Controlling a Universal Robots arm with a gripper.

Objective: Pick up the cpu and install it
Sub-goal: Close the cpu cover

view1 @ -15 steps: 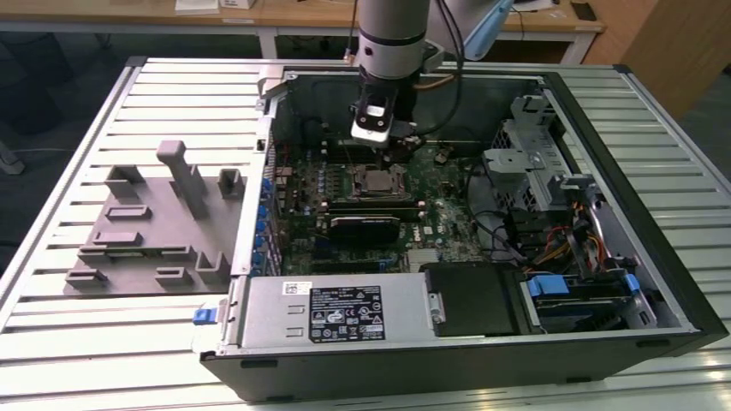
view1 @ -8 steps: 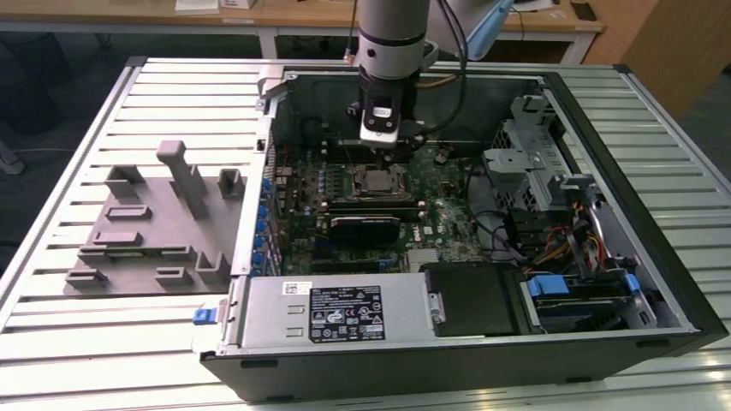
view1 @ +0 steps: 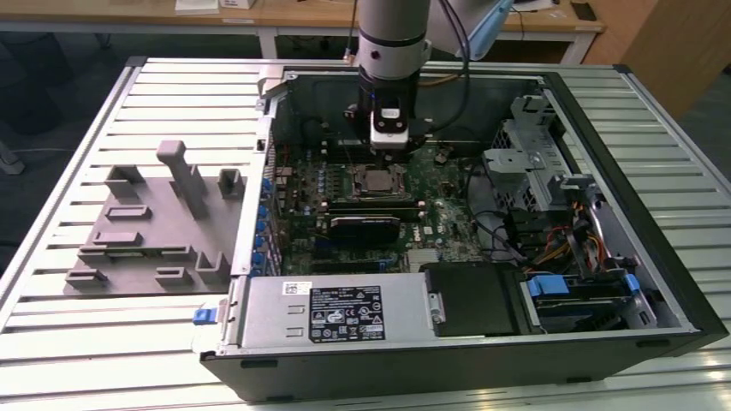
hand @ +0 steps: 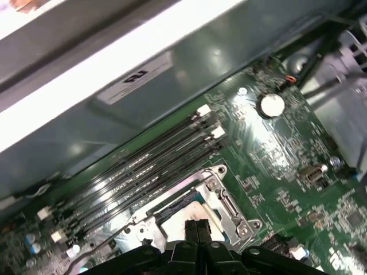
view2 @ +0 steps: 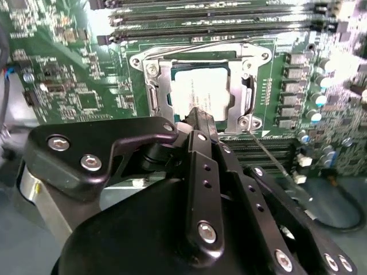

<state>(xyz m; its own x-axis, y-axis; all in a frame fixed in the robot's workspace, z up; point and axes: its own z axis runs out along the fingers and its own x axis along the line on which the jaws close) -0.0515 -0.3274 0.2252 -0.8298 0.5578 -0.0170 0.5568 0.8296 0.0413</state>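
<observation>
Seeing gripper low inside open pc case, right over cpu in exterior view, w/ arm near vertical above it. No grasp: fingers clenched tip to tip in first wrist view, nothing btwn them.

Cpu location: seated flat in mobo socket, silvery top plate up, w/ metal socket frame around it on all sides. In second wrist view, gripper overlapping near edge of cpu. Touching or just above: can't tell.

Also in second wrist view:
- thin wire lever off one socket corner, slanting away alongside gripper body
- ram slots in parallel rows just beyond socket, on side away from gripper

In first wrist view:
- other ram slots, on opposite side of socket, btwn socket frame and pale case wall
- coin cell on mobo, well apart from socket

In exterior view:
- black heatsink block just beside cpu, on side toward psu
- psu along case's near edge
- grey fixture tray outside case on slatted table, toward exterior view's left, well apart from gripper
</observation>
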